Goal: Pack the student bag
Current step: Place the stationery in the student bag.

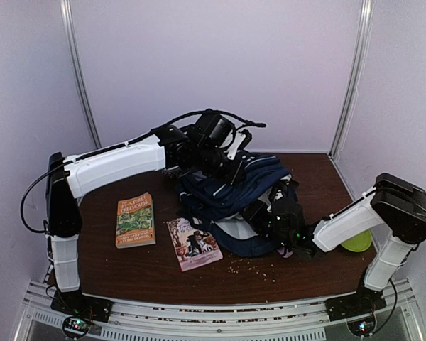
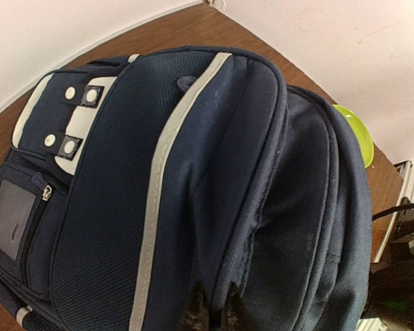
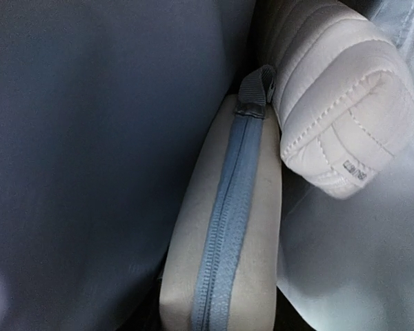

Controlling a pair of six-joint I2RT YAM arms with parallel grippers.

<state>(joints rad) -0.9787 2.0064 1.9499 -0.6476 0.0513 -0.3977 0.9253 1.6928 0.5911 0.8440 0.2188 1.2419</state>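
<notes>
The student bag (image 1: 227, 195), navy with white stripes, lies in the middle of the table, its opening toward the right arm. My left gripper (image 1: 231, 169) is shut on a fabric edge at the bag's top; in the left wrist view that gripper (image 2: 212, 314) pinches a seam of the bag (image 2: 124, 207). My right gripper (image 1: 268, 217) reaches into the bag's mouth. The right wrist view shows a grey pouch (image 3: 224, 241) with a blue zip rising from the jaws, between dark bag fabric and a white quilted item (image 3: 338, 117). The fingers themselves are hidden.
Two books lie on the brown table (image 1: 128, 270) left of the bag: a green-covered one (image 1: 135, 219) and a pink-edged one (image 1: 194, 244). A lime-green dish (image 1: 358, 241) sits by the right arm. Crumbs (image 1: 255, 268) dot the front.
</notes>
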